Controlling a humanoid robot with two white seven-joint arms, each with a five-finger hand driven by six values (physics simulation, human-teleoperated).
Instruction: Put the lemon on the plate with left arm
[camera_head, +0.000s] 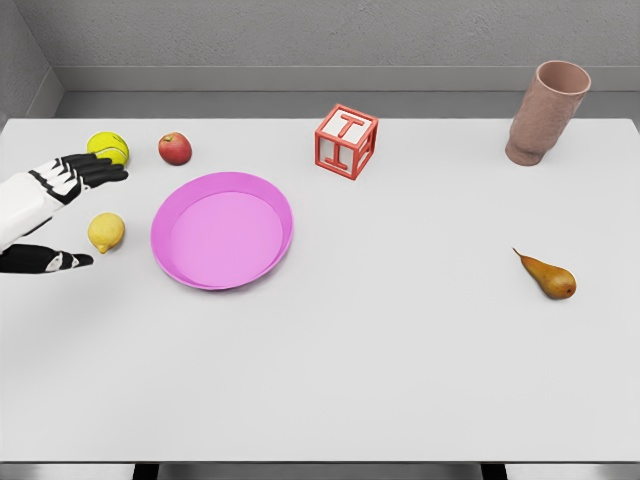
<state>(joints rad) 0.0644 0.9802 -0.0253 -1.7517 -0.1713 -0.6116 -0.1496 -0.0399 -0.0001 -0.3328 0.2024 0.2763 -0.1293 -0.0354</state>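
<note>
Yellow lemon is lying just left of the pink plate, while the left hand is hovering beside it, fingers spread, holding nothing.

Bright, even, sharp render; soft faint shadows (no glare) on the table.

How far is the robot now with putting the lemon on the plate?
Done: the left robot hand has come up beside the lemon, fingers open. In hand: nothing is grasped; the lemon sits on the table. Left: grasp, lift, and place it on the empty pink plate.
</note>
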